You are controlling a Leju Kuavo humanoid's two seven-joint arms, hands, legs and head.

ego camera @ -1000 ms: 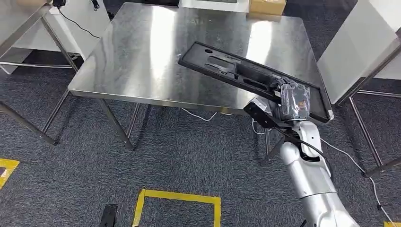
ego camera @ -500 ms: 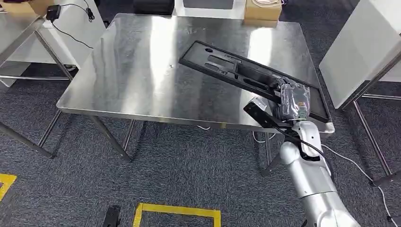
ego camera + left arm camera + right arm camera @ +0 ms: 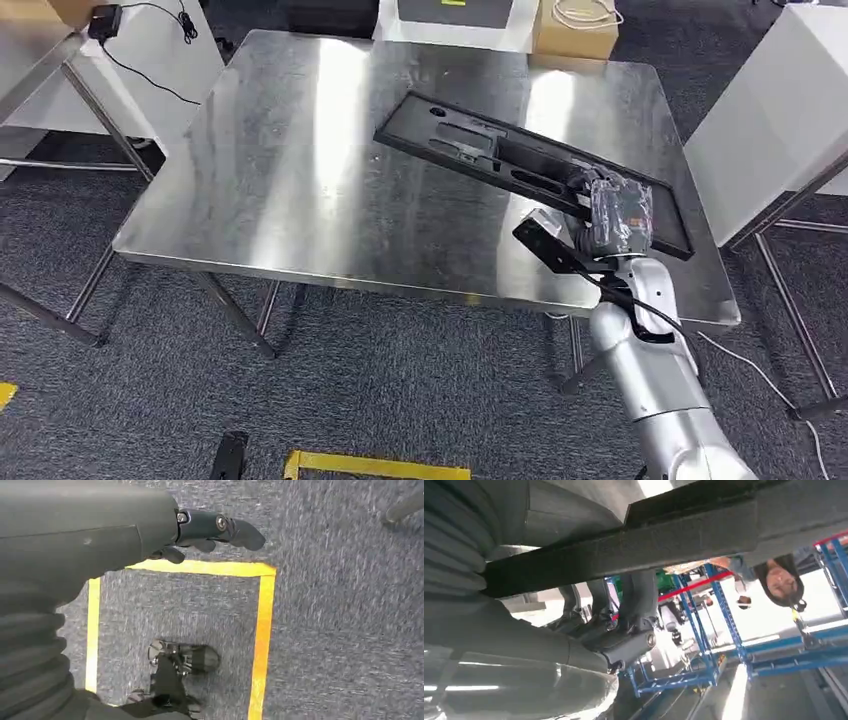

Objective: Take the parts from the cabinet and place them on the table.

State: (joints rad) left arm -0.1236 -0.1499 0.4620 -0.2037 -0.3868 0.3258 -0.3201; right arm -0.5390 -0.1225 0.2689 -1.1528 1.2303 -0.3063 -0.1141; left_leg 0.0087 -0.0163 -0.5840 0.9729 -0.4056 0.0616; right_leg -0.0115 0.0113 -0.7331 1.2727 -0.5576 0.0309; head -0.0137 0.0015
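Part: a long, flat black tray [image 3: 500, 160] with cut-out slots and a raised rim. It lies slanted in the middle right of the frame, over the shiny metal table [image 3: 300, 170].
Where it is: its far end reaches toward the top middle of the table. Its near end is by the table's lower right corner. I cannot tell if the far end touches the table yet.
Right robot hand: the right robot hand [image 3: 618, 215] holds the near end of the tray. In the right wrist view, dark fingers [image 3: 636, 600] wrap under the tray's edge.
Left robot hand: the left robot hand [image 3: 210, 530] hangs down over the grey carpet and a yellow tape line [image 3: 262, 630]. It holds nothing. I cannot tell how wide its fingers are.
Step now: I think it is setting the tray down.
How to do it well: go down slowly, keep the tray flat, and put all of it on the table, away from the edge. Let go only when it rests.
How it looks: thin, stiff and light, maybe hard plastic.
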